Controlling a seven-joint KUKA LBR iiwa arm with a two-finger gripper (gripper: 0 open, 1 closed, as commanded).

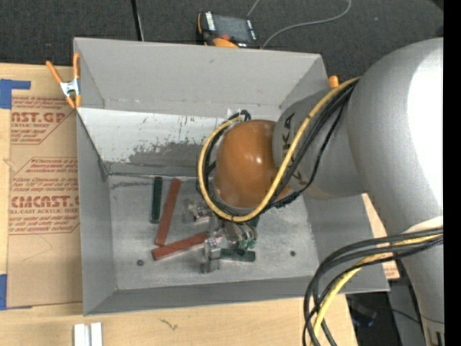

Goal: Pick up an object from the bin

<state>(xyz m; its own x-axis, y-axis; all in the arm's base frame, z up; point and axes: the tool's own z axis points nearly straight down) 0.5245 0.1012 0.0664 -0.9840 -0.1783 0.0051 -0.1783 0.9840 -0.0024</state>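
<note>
The metal gripper point(212, 252) is hanging low over the scuffed grey bin point(130, 236), at the right end of a flat reddish-brown bar point(176, 249) (how far open, I cannot tell). Beyond, a second reddish bar point(168, 209) and a slim dark-green strip point(155, 199) are lying side by side.

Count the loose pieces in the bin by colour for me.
Red-brown sticks: 2
Dark green sticks: 2
Total: 4 in view; the claw may cover more.
</note>
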